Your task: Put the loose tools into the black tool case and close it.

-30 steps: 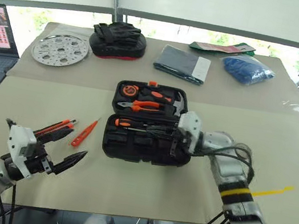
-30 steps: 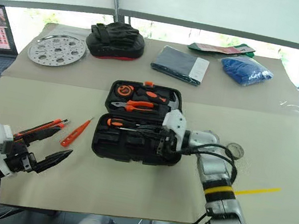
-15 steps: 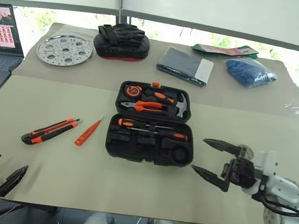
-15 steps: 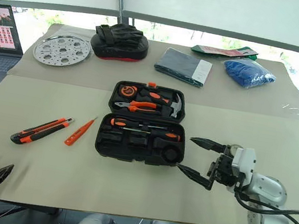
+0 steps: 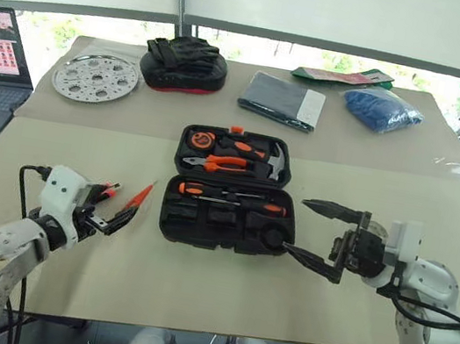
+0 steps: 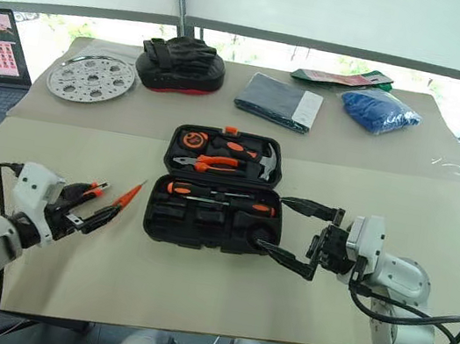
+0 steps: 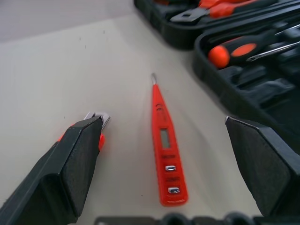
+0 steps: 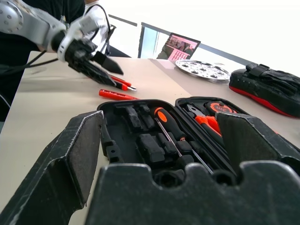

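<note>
Low at the left of the head view, the left gripper (image 5: 111,216) reaches toward the middle with its jaws spread, empty, hovering over the tester pen (image 7: 165,142) and the utility knife (image 7: 96,129); in its wrist view the pen lies between the two fingers and the knife's tip shows past one of them. At centre right, the right gripper (image 5: 318,236) points leftward at the black tool case (image 5: 233,192), jaws wide apart and holding nothing, one fingertip just beside the case's right edge. The case lies open mid-frame, two screwdrivers (image 5: 234,199) and a dark tape roll (image 5: 274,236) in its near half, pliers (image 5: 221,162) in the far half. Along the top sit a perforated metal disc (image 5: 94,76), black-and-red pouch (image 5: 183,63), grey folder (image 5: 282,99) and blue bag (image 5: 383,107).
</note>
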